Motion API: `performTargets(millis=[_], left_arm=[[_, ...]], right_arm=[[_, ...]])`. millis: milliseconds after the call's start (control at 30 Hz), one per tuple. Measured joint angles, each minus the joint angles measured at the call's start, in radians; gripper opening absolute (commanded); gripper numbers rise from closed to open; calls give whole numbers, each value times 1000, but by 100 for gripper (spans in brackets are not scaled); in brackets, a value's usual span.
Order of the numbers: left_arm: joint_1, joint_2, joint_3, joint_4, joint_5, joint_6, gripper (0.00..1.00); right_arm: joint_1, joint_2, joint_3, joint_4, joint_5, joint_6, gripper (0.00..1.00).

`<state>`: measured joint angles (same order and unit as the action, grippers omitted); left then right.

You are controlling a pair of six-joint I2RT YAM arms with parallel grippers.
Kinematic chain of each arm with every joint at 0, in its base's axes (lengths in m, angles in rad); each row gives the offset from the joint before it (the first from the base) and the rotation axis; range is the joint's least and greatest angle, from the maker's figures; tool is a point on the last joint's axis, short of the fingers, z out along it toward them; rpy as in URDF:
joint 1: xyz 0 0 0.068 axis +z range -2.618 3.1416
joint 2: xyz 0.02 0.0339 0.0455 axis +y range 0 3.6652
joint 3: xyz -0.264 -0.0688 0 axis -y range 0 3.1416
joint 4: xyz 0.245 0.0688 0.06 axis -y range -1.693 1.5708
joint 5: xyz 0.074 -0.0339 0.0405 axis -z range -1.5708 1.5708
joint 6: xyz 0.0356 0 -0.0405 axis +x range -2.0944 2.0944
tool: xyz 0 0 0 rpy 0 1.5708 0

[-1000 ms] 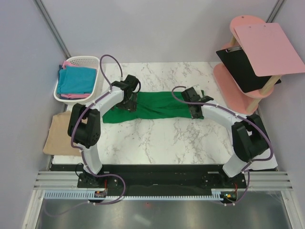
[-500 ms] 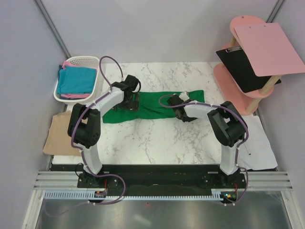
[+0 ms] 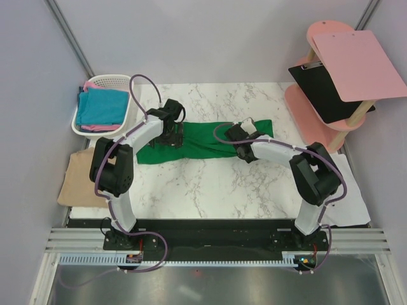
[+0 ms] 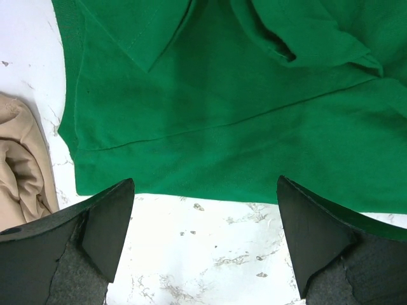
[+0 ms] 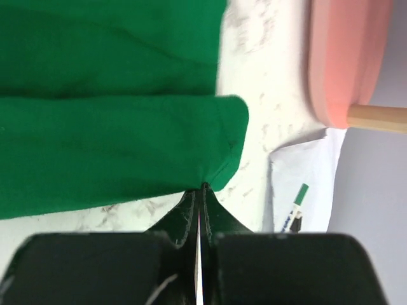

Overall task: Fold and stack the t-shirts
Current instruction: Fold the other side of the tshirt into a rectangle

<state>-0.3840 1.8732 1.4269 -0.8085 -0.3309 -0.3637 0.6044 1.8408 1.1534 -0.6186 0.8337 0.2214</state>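
Mid-fold on the green t-shirt (image 3: 206, 141). It lies as a long band on the marble table (image 3: 210, 190), starting just right of the white basket (image 3: 112, 77) and running away from it. The lengthwise fold looks done and the cross fold isn't. The left gripper (image 4: 203, 185) is over the band's basket end with its jaws wide apart, holding nothing, and the near hem sits just under the tips. The right gripper (image 5: 202, 190) is at the end far from the basket, fingers pressed together on the rounded corner of the doubled layer. The cloth puckers right at the tips, so I read it as pinched. Likely next move: the left drops and pinches its hem, then one end gets carried over the other. Both layers need to be caught or the band will open up. The cloth is a matte knit, limp, with stitched hems, a tucked sleeve and a few diagonal creases, so expect drag on the marble. The tan t-shirt (image 3: 76, 178) is a flat rectangle on the near side of the basket, at the table edge and already folded. The teal t-shirt (image 3: 102, 107) and pink t-shirt (image 3: 88, 84) sit in the basket, which is rigid lattice plastic.
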Motion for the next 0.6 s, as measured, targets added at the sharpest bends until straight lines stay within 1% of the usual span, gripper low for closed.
performTargets(millis=[67,133,233,400,533,600], left_arm=[[3,2,0,0,-2,0,100],[5,7,0,0,-3,0,100],[7,18,0,0,-4,-1,100],[8,23,0,0,-4,-1,100],[8,23,0,0,-7,-1,100],[8,23,0,0,-8,-1,100]], right_arm=[[2,-57,11,-7,9,-8,0],[1,-80,43,-14,22,-16,0],[-7,-49,137,-11,48,-37,0],[-37,128,276,6,84,-56,0],[-80,275,299,-5,88,-56,0],[-109,323,299,-28,88,-48,3]])
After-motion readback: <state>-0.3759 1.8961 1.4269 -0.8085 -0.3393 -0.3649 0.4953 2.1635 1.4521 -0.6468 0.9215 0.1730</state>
